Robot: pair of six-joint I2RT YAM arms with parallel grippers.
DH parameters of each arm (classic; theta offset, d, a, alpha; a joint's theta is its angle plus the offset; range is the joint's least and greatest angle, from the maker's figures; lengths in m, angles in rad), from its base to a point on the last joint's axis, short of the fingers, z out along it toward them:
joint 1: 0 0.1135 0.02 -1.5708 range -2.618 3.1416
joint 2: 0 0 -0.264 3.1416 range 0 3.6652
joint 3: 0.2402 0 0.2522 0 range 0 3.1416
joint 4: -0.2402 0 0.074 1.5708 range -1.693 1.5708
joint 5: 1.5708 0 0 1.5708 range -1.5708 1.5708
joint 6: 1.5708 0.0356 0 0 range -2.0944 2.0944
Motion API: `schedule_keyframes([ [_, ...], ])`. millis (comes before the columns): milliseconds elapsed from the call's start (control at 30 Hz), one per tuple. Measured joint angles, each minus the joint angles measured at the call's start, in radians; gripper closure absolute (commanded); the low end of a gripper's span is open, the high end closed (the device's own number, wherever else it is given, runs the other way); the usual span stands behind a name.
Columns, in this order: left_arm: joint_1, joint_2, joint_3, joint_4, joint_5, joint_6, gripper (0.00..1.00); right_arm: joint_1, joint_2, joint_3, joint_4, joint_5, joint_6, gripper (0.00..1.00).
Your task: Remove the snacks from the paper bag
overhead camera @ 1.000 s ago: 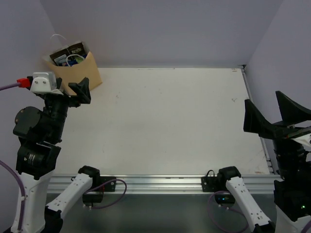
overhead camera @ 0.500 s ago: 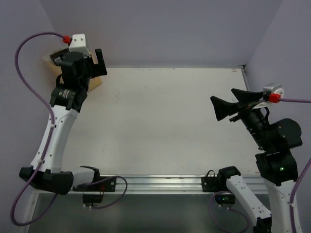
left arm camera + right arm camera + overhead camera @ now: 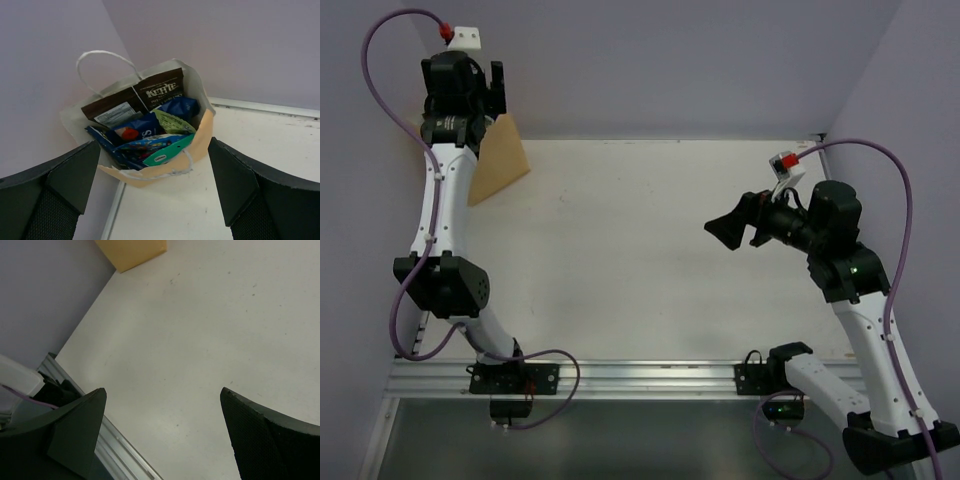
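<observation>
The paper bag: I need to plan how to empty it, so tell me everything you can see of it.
The paper bag is tan kraft outside and white inside, with thin white string handles. It stands upright and open in the table's far left corner, close to the walls, its mouth slightly crumpled. Snacks fill it nearly to the rim, and a brown Kettle bag sits just below it at the back. The open left gripper hovers above, not touching it.

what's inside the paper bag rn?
Standing in the paper bag: a brown Kettle chip bag at the back, dark-blue packet, green wrapper, teal-edged packet in front. Anything beneath them, and the bag's floor, is covered.
</observation>
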Motion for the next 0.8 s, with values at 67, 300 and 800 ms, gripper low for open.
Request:
schedule_keyframes([
  [67, 0.01, 0.003, 0.007, -0.002, 0.002, 0.044, 0.01, 0.0, 0.001, -0.002, -0.004, -0.023, 0.003, 0.01],
  [300, 0.013, -0.042, -0.035, -0.034, 0.046, 0.249, 0.05, 0.005, 0.032, 0.007, -0.006, -0.082, 0.011, 0.01],
  [800, 0.014, -0.116, -0.11, -0.087, 0.048, 0.513, 0.11, 0.013, 0.13, 0.04, -0.005, -0.175, 0.05, 0.01],
])
